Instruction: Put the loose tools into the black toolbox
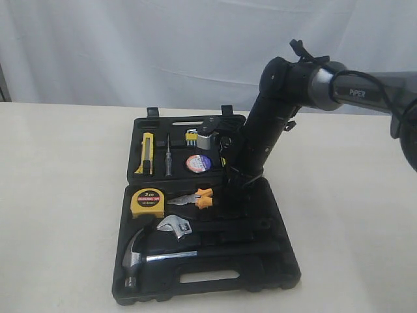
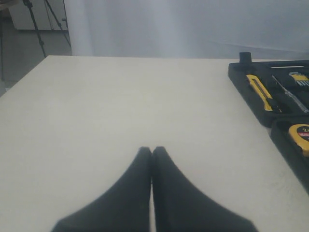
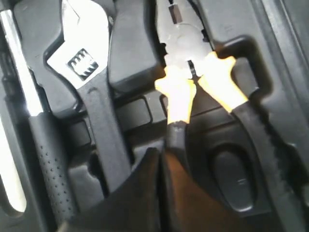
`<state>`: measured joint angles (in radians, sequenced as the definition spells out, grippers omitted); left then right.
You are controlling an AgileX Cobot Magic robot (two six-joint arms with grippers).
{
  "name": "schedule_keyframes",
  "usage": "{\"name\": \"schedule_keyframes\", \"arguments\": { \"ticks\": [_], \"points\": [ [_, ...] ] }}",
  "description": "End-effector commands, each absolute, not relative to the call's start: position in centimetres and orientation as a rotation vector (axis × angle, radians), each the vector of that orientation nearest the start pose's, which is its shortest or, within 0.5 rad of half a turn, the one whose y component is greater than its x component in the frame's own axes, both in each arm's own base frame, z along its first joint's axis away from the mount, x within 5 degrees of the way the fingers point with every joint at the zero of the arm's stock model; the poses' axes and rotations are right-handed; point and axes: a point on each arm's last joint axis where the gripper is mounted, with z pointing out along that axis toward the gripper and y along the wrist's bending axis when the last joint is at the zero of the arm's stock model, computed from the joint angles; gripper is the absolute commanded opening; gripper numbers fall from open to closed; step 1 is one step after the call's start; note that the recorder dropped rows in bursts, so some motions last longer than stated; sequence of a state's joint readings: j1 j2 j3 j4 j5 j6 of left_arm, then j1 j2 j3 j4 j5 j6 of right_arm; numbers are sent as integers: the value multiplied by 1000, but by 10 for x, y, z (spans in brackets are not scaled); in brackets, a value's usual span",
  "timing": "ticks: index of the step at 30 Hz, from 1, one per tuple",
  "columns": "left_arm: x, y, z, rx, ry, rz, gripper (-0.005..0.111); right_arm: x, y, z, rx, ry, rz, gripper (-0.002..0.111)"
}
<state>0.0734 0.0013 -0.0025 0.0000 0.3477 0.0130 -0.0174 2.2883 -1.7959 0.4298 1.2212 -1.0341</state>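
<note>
The black toolbox (image 1: 287,272) lies open on the table. In its recesses sit the yellow tape measure (image 1: 147,202), the yellow-black utility knife (image 1: 147,153), the black tape roll (image 1: 198,163) and the orange-and-black pliers (image 1: 195,197). My right gripper (image 3: 161,153) is shut, its tips just over the near end of the pliers (image 3: 193,87) handles, with nothing seen between them. In the exterior view the right arm (image 1: 260,130) hides it. My left gripper (image 2: 152,150) is shut over bare table, left of the toolbox (image 2: 241,79). The knife (image 2: 259,90) and tape measure (image 2: 300,135) show there.
A steel claw hammer (image 1: 137,257) and a wrench (image 1: 174,227) lie in the front half, and a screwdriver (image 1: 168,156) in the rear half. The wrench (image 3: 82,58) lies right beside the pliers. White curtain hangs behind the cream table (image 1: 58,195).
</note>
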Motion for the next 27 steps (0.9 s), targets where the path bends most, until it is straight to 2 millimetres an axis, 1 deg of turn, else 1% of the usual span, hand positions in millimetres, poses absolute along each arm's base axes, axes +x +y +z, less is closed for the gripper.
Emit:
{"name": "schedule_keyframes", "arguments": {
  "ticks": [1,6,8,10,14,20,27],
  "points": [
    [53,4,182,-56,1825,53,0,452,29,147,-1204,2676,573,-1],
    [53,4,182,-56,1825,53,0,453,29,131,-1204,2707,597,-1],
    [53,4,182,-56,1825,53,0,453,29,126,-1204,2714,605,-1],
    [53,4,182,-56,1825,53,0,453,29,126,-1204,2714,605,-1],
    [53,4,182,-56,1825,53,0,454,29,133,-1201,2699,595,-1],
    [53,4,182,-56,1825,53,0,453,29,157,-1209,2647,552,-1],
    [53,4,182,-56,1825,53,0,456,26,155,-1213,2646,479,-1]
  ]
}}
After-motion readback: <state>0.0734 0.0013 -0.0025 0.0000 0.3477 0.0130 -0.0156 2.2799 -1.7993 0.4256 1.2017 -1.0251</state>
